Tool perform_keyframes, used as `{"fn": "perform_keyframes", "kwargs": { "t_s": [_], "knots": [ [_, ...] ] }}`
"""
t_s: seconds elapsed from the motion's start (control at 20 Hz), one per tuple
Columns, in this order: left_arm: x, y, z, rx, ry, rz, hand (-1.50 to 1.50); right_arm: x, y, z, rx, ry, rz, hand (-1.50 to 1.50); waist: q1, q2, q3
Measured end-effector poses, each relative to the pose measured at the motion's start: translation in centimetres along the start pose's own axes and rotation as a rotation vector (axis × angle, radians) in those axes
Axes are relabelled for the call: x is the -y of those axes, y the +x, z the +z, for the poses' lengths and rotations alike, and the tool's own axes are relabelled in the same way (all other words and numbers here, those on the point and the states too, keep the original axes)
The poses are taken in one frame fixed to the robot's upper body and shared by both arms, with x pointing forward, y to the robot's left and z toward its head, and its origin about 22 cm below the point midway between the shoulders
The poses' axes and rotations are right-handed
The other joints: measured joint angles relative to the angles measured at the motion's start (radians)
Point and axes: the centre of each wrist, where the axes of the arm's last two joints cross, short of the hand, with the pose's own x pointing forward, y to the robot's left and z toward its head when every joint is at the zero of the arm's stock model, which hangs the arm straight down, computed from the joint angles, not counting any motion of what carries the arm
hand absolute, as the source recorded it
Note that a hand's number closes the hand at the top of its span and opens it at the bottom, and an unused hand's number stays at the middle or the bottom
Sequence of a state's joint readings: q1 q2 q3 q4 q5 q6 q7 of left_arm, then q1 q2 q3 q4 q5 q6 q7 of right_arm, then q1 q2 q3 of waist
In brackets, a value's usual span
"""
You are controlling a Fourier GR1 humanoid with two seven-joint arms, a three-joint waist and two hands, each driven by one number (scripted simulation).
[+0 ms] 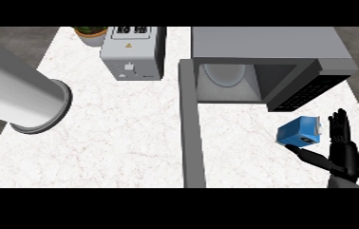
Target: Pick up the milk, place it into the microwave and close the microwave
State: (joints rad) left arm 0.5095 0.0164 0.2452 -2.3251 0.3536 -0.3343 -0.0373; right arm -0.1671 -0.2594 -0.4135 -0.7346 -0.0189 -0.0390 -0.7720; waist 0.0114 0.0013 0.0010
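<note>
While the microwave stands open on the white worktop, right robot hand spread open, fingers straight, just beside the blue milk carton, holding nothing.

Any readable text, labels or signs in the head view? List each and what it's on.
No words can be read.
Toaster: a yellow warning triangle on top and dark marks at its far end, too blurred to read.
Milk carton: small dark marks, unreadable.
Microwave panel: no legible characters.
</note>
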Motion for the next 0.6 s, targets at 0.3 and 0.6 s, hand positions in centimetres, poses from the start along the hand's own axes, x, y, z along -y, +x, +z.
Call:
{"fn": "perform_keyframes", "kwargs": {
  "t_s": [0.3,0.6],
  "knots": [
    [0.2,-0.2,-0.1,-0.004,0.005,0.016,-1.5,0.5,-1.0,0.3,-0.016,0.188,-0.173,-1.5,0.002,0.001,0.001],
    [0.3,-0.8,-0.5,-0.015,0.001,0.017,-1.5,-1.1,-1.0,-0.1,0.001,0.308,-0.287,1.5,-0.002,0.0,0.001]
  ]
}}
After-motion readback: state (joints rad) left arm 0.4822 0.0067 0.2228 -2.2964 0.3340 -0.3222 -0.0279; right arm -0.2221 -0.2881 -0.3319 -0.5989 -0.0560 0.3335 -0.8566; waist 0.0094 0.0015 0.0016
